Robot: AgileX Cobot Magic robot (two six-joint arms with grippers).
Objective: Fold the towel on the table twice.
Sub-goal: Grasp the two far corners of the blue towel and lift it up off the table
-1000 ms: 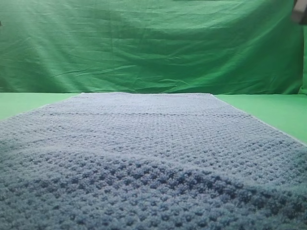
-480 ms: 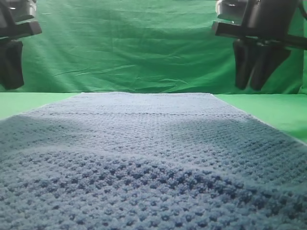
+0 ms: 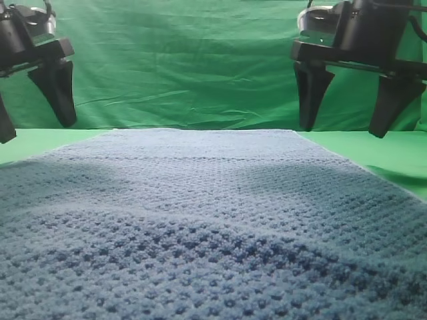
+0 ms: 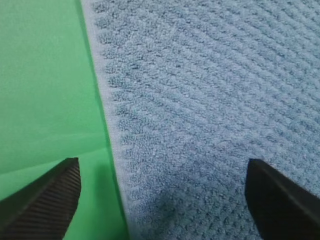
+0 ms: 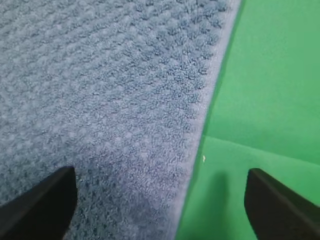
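The left hand (image 3: pixel 32 103) hung with its two dark fingers spread wide and nothing between them. The right hand (image 3: pixel 347 100) matched it, fingers just as far apart and equally empty. Both hovered above the far part of the cloth, one at each side of the exterior view, in front of a wrinkled green backdrop (image 3: pixel 200 60).

Beneath them lay the towel (image 3: pixel 213 220), a thick blue-grey waffle-weave cloth, spread flat in a single layer on the bright green counter (image 3: pixel 393 157). It filled most of the exterior view. No fold showed anywhere (though its near end ran out of view), so, as a judgement, neither of the two folds had been made and the whole task remained.

From the left wrist view, the left hand straddled the towel's left edge (image 4: pixel 112 135): one fingertip over bare counter, the other over cloth. From the right wrist view, the right hand straddled the right edge (image 5: pixel 202 125) in mirror fashion. Neither hand touched the towel; each was poised above a long side, apparently ready to descend and pinch it.
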